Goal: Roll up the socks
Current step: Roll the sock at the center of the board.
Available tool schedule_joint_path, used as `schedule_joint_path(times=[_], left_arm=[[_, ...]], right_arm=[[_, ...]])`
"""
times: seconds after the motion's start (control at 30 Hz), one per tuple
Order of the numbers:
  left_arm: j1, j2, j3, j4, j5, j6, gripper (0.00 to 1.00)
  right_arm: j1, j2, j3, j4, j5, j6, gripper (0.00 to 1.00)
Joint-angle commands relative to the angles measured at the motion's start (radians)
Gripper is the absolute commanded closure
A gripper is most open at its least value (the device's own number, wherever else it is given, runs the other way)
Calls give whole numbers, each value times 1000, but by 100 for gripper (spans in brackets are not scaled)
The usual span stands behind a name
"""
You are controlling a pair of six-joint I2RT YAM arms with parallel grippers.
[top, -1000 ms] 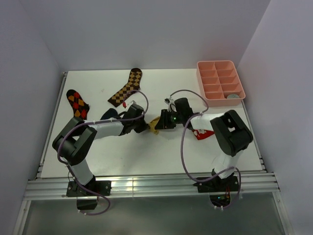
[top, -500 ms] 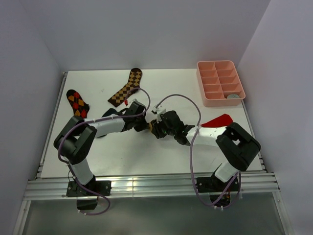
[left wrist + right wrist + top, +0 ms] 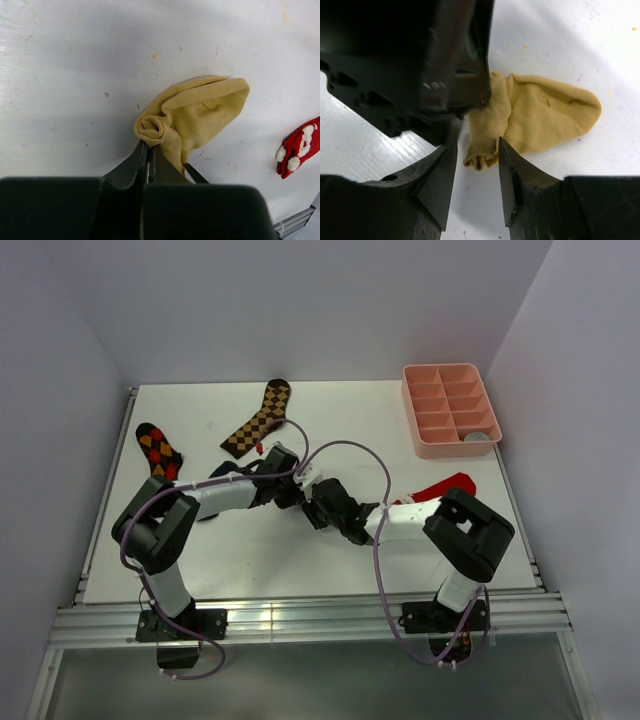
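The mustard sock (image 3: 200, 112) lies midway on the table (image 3: 250, 560), one end rolled. My left gripper (image 3: 148, 149) pinches that roll.

Overhead wide — wrists close, sharing sock (image 3: 200, 112).

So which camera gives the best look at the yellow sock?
The left wrist view: the whole yellow sock shows, its curled end pinched at the left jaws' tips. The right wrist view shows it too, partly covered by those jaws. From above it is almost wholly hidden.
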Motion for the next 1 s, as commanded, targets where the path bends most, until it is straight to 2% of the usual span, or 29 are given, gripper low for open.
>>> schedule_joint_path(times=[0.0,0.13,0.23,0.33,0.37,0.47,0.5,0.53,0.67,0.77,0.83,0.97], left_arm=[[-1,11,38,-3,19,16,100],[1,3,33,2,20,16,100],[-1,-15,22,11,20,17,100],[2,-30,12,17,23,16,99],[5,-33,6,19,25,16,100],[9,-50,-13,34,29,16,99],[12,-61,-22,56,31,16,97],[13,-70,-42,65,31,13,93],[27,-122,-97,106,10,4,63],[41,-188,-148,139,-6,-12,50],[47,-210,-180,181,-15,-19,46],[47,-242,-220,231,-15,-26,44]], right_arm=[[37,30,55,22,77,-42,54],[50,83,82,10,114,-24,57],[48,119,105,-13,137,-4,64],[42,120,105,-26,137,12,77],[39,113,105,-29,131,30,86],[16,90,113,-79,47,48,100],[7,83,125,-95,9,56,100],[-5,80,133,-108,-97,79,100],[-94,80,170,-190,-349,166,100],[-182,109,199,-222,-537,237,100],[-235,145,220,-227,-632,294,100],[-327,235,243,-144,-936,436,100]])
